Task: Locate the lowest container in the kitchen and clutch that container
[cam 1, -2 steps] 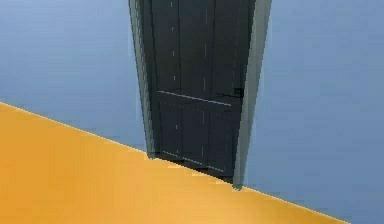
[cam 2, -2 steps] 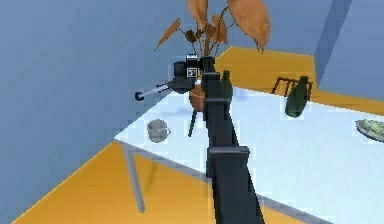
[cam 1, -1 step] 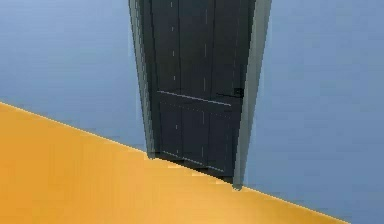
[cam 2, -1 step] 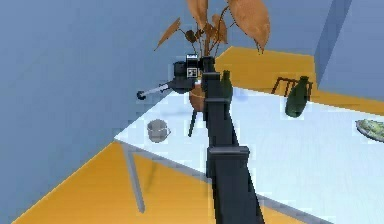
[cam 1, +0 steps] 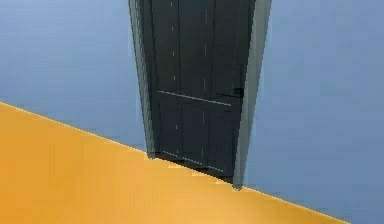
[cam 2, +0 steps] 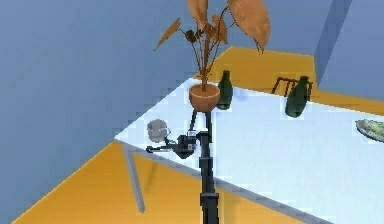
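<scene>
A small, rounded, pale grey see-through vessel (cam 2: 157,130) stands near the corner of the white flat-topped bench (cam 2: 260,150). Judged against the other containers there, it sits lowest and looks the likely target. The dark two-fingered pincer (cam 2: 156,149) lies at or just before this vessel, at the end of the dark square arm (cam 2: 205,180). Because the vessel rests on the bench right at the fingers, I cannot tell whether the pincer has hold of anything, nor whether it touches the vessel. The step in hand seems to be the grasp itself. The next move calls for the fingers to be set around the vessel, then a gentle lift to prove the hold. Farther out stand a terracotta pot (cam 2: 204,96) with a broad-leaved brown plant, a dark green bottle (cam 2: 226,90) just beside it, and a second dark green bottle (cam 2: 297,97) farther along. A pale dish (cam 2: 372,128) is cut off at the edge — its contents are unclear. Ahead, a dark panelled door (cam 1: 197,80) stands in a blue wall (cam 1: 60,60) above an orange floor (cam 1: 80,180).
</scene>
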{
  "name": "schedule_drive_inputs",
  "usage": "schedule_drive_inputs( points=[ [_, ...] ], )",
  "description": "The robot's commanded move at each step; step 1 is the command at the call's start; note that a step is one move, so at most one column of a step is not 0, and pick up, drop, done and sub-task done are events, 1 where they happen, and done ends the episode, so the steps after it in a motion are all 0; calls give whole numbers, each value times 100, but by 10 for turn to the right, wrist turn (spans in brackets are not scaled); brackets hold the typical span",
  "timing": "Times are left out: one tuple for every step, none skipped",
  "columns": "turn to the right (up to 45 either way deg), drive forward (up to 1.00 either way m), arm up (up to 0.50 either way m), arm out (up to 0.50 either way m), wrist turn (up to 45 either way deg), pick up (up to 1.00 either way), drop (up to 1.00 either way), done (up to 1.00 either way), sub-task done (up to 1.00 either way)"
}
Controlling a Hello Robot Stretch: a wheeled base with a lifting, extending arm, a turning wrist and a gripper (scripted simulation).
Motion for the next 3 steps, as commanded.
schedule_drive_inputs(
  points=[
    [0, 0, 0, 0, 0, 100, 0, 0, 0],
    [0, 0, 10, 0, 0, 0, 0, 0, 0],
    [0, 0, 0, 0, 0, 0, 0, 100, 0]
  ],
)
